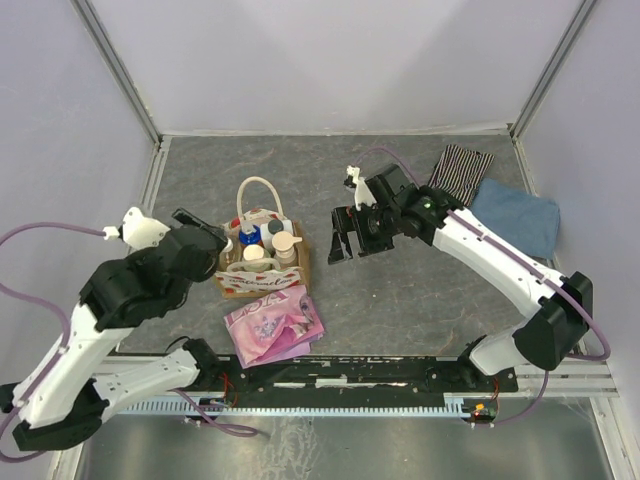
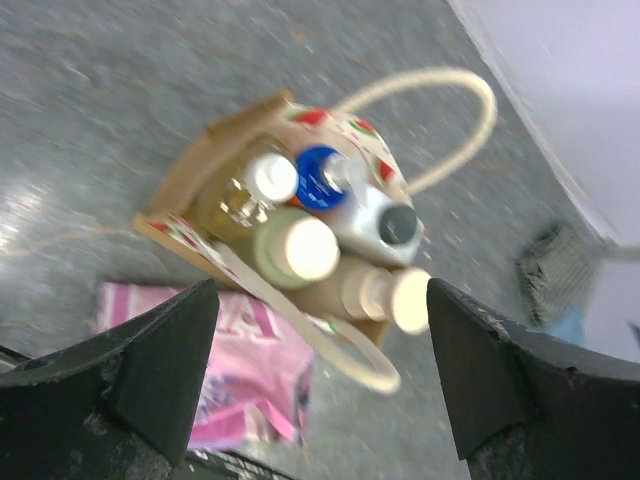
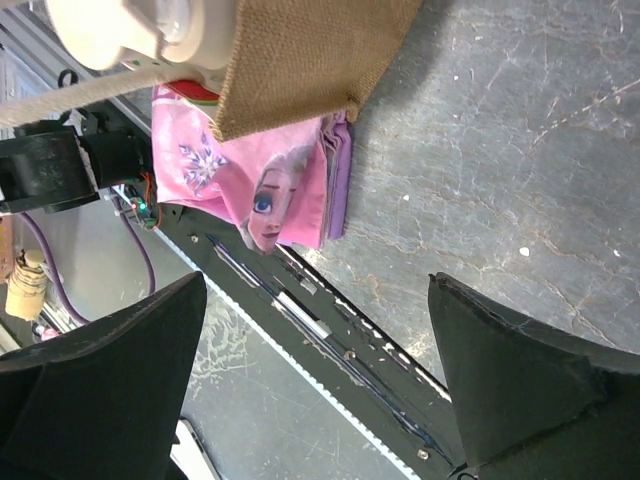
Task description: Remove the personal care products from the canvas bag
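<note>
The canvas bag (image 1: 256, 284) stands left of centre with its looped handle (image 1: 258, 192) up at the back. Several personal care products stand inside it. The left wrist view shows a white-capped bottle (image 2: 272, 177), a blue pump (image 2: 320, 172), a whitish bottle with a grey cap (image 2: 385, 222), a cream-capped greenish bottle (image 2: 300, 250) and a beige pump bottle (image 2: 385, 292). My left gripper (image 1: 215, 240) is open and empty, just left of and above the bag (image 2: 185, 175). My right gripper (image 1: 345, 238) is open and empty, right of the bag (image 3: 300, 60) and clear of it.
A pink printed cloth (image 1: 272, 325) lies in front of the bag. A striped cloth (image 1: 462, 170) and a blue cloth (image 1: 515, 215) lie at the back right. The black base rail (image 1: 350, 375) runs along the near edge.
</note>
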Tool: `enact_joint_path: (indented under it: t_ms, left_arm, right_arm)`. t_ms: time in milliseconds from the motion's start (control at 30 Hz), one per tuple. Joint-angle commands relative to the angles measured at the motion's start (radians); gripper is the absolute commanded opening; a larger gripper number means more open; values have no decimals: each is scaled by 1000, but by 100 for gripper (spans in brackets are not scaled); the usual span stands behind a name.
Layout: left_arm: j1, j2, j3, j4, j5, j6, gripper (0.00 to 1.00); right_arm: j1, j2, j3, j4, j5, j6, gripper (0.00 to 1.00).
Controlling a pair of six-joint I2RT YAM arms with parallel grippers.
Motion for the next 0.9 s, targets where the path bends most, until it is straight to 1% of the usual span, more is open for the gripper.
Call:
enact_joint_path:
  t_ms: [0,133,200,233,267,333,367,400,433,533,633,733,867]
  left_arm:
    - [50,121,20,-103,-200,-123,91]
    - [127,228,-4,-92,-184,-124,99]
    - [203,249,-28,-21,-146,-55,99]
    - [255,249,-45,49,-117,2,100]
    - [317,247,-69,130,-68,86,100]
    - [466,254,-110,279,91,259,100]
    - [553,273,-124,340,171,302,100]
    - [603,298,-120,354,231,327,100]
    - [636,325,-112,365,262,350,100]
    - [695,371,-101,397,300,394,100]
    - [745,392,-131,437,364,412,100]
    - [752,395,-172,479,415,421,100]
    - [752,373,-215,502,452,439,100]
  right_arm:
    - [3,-6,75,0,8,-9,100]
    - [4,-7,77,-5,19,-4,100]
    - [4,-12,69,0,18,-1,100]
    - [3,-18,62,3,19,1,100]
    - [4,-24,58,3,23,2,100]
    - [4,-29,48,4,29,0,100]
    - [4,-31,44,6,30,0,100]
    - [3,-30,42,7,32,-1,100]
    - [3,-28,43,9,32,-2,100]
    - [4,-14,40,48,42,13,100]
    - [4,19,54,125,73,34,100]
    - [2,127,164,116,123,9,100]
    - [0,308,369,35,114,-38,100]
